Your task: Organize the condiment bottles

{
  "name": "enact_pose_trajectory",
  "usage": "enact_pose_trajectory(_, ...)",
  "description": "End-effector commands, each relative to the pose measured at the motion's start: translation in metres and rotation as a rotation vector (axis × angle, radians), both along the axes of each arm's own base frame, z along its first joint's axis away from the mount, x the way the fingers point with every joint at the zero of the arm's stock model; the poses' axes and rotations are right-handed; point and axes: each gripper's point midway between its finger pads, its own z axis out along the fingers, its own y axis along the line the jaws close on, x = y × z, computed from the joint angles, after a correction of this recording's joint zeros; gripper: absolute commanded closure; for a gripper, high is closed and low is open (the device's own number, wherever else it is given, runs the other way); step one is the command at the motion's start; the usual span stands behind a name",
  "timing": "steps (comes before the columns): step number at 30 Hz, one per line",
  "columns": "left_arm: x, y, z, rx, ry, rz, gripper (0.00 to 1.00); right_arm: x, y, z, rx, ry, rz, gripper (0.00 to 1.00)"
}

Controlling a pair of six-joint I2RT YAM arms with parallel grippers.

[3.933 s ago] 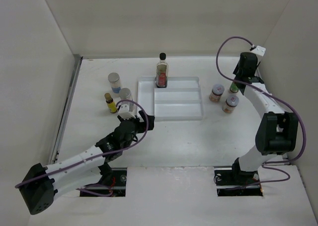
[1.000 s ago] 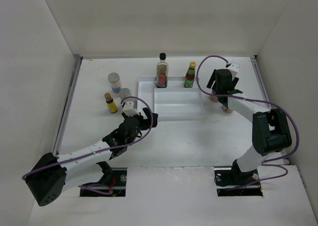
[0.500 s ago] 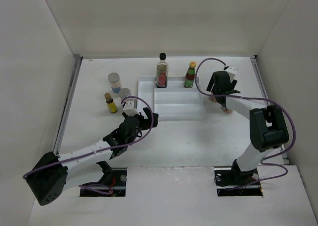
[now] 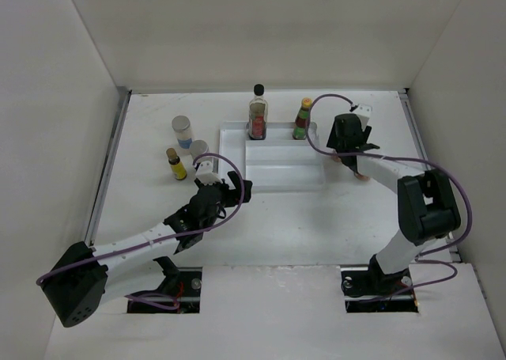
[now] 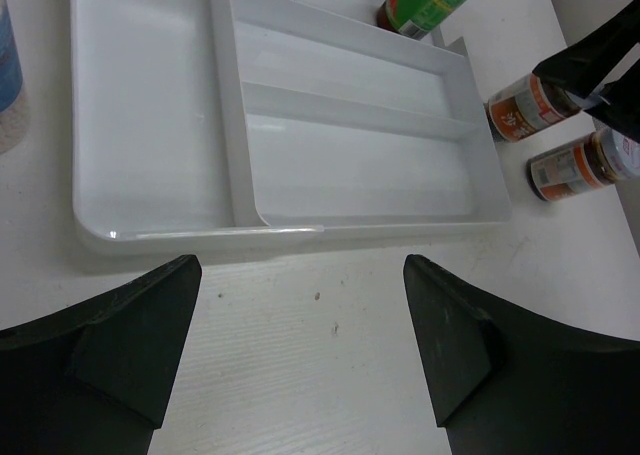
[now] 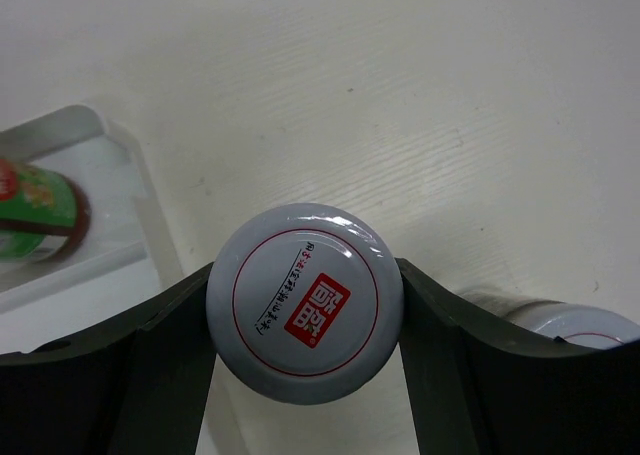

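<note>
1. Right now the right pincer is closed on a pale-lidded jar. Its two dark fingers press opposite sides of the lid, which carries a red ring and a red square mark.
2. That jar is outside the white divided tray, just beside its right edge. From the wrist view I cannot tell whether the base rests on the tabletop or hangs just above it.
3. Close by, a second pale-lidded jar stands on the tabletop next to the gripped one. It is on the side away from the tray and is partly covered by the right arm in the overhead view.
4. Inside the tray, two bottles stand upright along its far side. The tall clear black-capped bottle is toward the left and the yellow-capped sauce bottle is at the right corner.
5. Meanwhile the left pincer is open and holds nothing. Its fingers are spread wide above bare tabletop, just short of the tray's near-left edge.
6. Left of the tray, three containers stand on the tabletop outside it.
   - The far grey-lidded jar is in plain sight.
   - The near grey-lidded jar is partly hidden behind the left wrist.
   - The tiny yellow bottle stands just beside the near jar, on its left.
</note>
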Motion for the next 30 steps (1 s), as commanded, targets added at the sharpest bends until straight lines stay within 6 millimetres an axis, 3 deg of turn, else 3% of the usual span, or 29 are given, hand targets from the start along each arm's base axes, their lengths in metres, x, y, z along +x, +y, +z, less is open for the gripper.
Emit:
enact_pose_trajectory(1, 0.006, -0.007, 0.023, -0.055, -0.05, -0.006, 0.18, 0.017, 0.028, 0.1, 0.032, -0.278, 0.051, 0.54)
enact_pose_trajectory(8, 0.006, -0.003, 0.022, -0.055, -0.051, 0.005, 0.18, 0.02, 0.097, 0.108, 0.104, -0.304, 0.195, 0.54)
enact_pose_trajectory(14, 0.005, -0.002, 0.023, -0.057, -0.052, 0.008, 0.18, 0.033, 0.135, 0.101, 0.121, -0.294, 0.258, 0.54)
enact_pose_trajectory(19, 0.005, -0.002, 0.02, -0.054, -0.047, 0.009, 0.18, 0.042, 0.14, 0.077, 0.111, -0.265, 0.261, 0.53)
enact_pose_trajectory(23, 0.004, -0.003, 0.018, -0.054, -0.044, 0.006, 0.18, 0.038, 0.139, 0.06, 0.096, -0.233, 0.255, 0.5)
enact_pose_trajectory(30, 0.005, -0.003, 0.017, -0.052, -0.042, 0.005, 0.18, 0.03, 0.132, 0.061, 0.096, -0.227, 0.247, 0.19)
